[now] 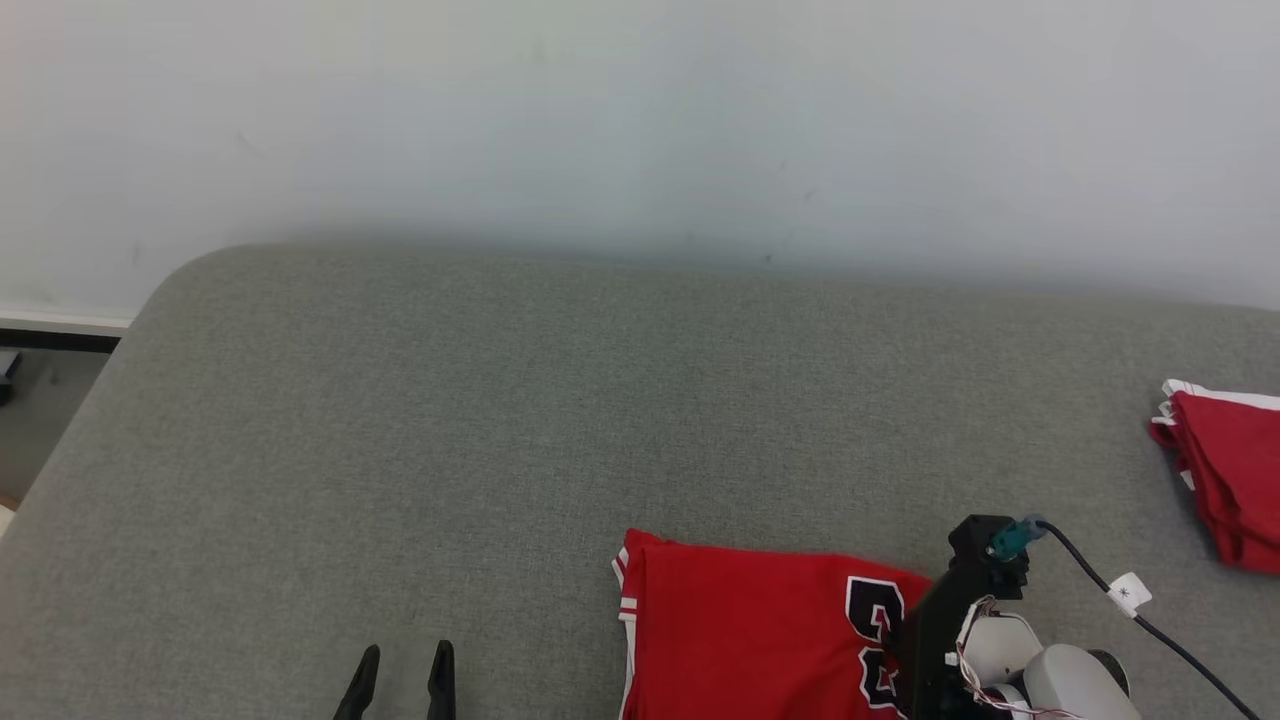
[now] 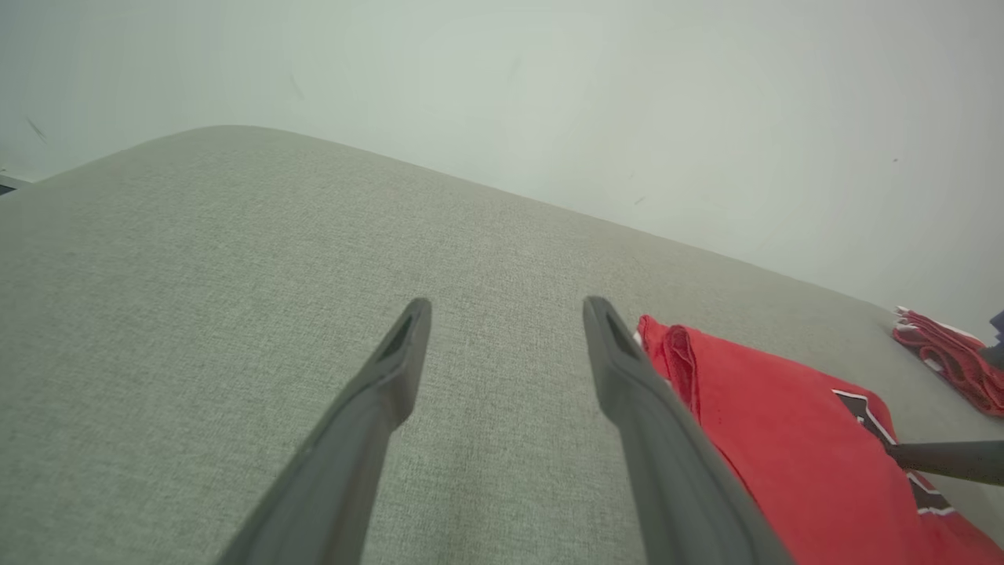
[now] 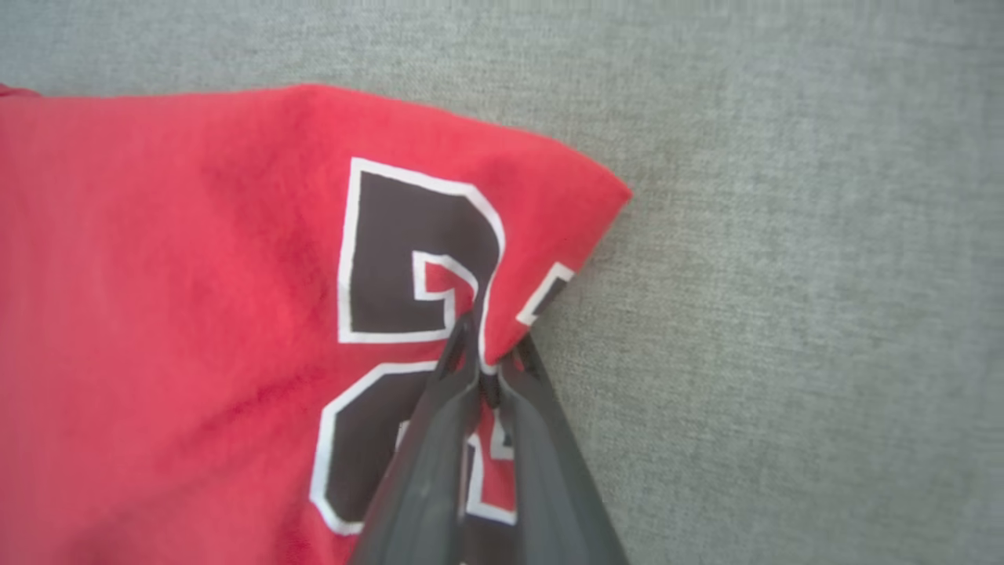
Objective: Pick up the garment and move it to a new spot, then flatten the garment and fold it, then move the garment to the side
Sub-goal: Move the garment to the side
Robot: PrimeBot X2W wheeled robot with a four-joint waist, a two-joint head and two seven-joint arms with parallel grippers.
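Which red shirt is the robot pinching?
The numbered shirt, the one with black digits: the right gripper is shut on its edge. The other shirt lies folded far to the right, with no gripper on it.

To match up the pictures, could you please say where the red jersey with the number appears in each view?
Head view: red jersey at bottom edge, right of centre.
Left wrist view: jersey at lower right.
Right wrist view: jersey across left half, pinched by right claw.
Shared landmark: its black number.
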